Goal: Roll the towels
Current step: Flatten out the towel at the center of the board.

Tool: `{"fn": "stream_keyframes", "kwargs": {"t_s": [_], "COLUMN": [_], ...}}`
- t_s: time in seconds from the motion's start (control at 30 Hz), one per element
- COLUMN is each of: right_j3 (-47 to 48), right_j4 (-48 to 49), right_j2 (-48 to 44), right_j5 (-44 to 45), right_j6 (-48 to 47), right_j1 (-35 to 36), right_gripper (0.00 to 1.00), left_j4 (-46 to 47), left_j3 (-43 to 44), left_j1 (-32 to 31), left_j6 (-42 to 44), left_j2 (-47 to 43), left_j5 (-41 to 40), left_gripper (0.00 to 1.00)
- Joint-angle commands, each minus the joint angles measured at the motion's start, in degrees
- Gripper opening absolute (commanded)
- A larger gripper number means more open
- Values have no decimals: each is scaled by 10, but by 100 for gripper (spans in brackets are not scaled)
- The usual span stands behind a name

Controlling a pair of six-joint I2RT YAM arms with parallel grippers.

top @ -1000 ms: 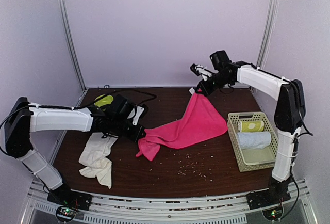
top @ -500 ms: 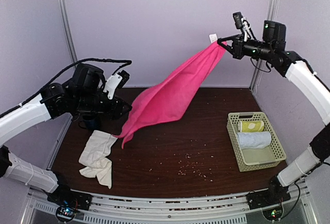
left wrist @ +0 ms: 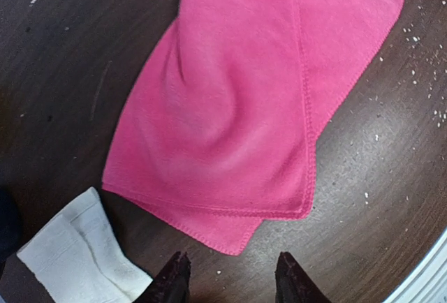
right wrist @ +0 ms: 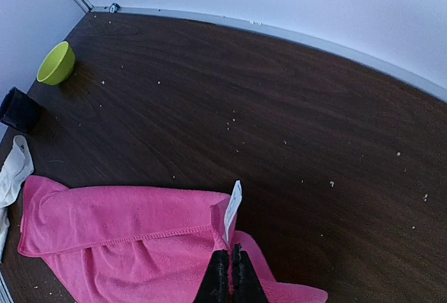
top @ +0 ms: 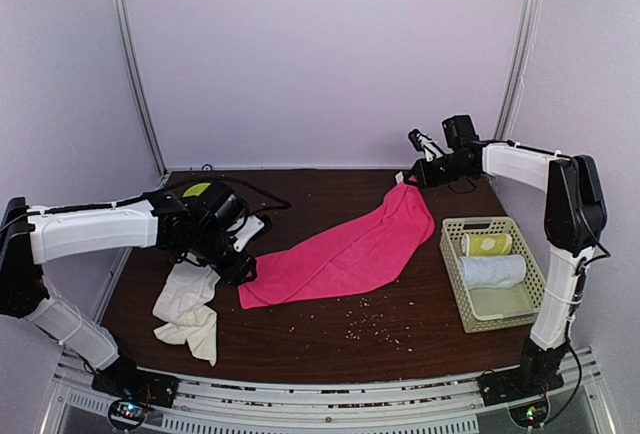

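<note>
Dark worktop (top: 330, 349) now bears the pink towel (top: 340, 254), lowered from mid-air, stretched centre to 1 o'clock, my left fingers (left wrist: 172, 282) released and open, right fingers (right wrist: 218, 278) pinching its corner, ready for rolling.

Two robot arms. The left arm (top: 95, 231) and the right arm (top: 520, 165) both have smooth white shells over their long links, joined by bulky black joint housings. Each rises from a black base, the left base (top: 135, 386) and the right base (top: 510, 386), with small green and red lights glowing just below. The left end effector (left wrist: 230, 283) and the right end effector (right wrist: 230, 278) have dark, tapered fingers.
</note>
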Motion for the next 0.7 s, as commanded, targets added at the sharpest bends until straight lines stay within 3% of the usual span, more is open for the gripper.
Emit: {"fn": "stream_keyframes", "kwargs": {"t_s": [0.0,0.13,0.27,0.47,0.67], "right_j3": [-18,-28,-28,-35,-56], "right_j4": [32,38,36,37,46], "right_j2": [-42,-45,-45,-50,-56], "right_j5": [4,-7,-10,-16,-29], "right_j6": [-11,-6,-8,-10,0], "right_j1": [0,0,0,0,0], "right_gripper": [0,0,0,0,0], "left_j4": [52,45,34,19,25], "left_j3": [-9,9,17,30,44], "left_j1": [-34,-79,-90,-95,-95], "left_j6": [33,59,79,93,96], "left_j2": [28,74,109,150,163], "left_j5": [67,24,-12,-59,-77], "left_gripper": [45,55,55,47,31]}}
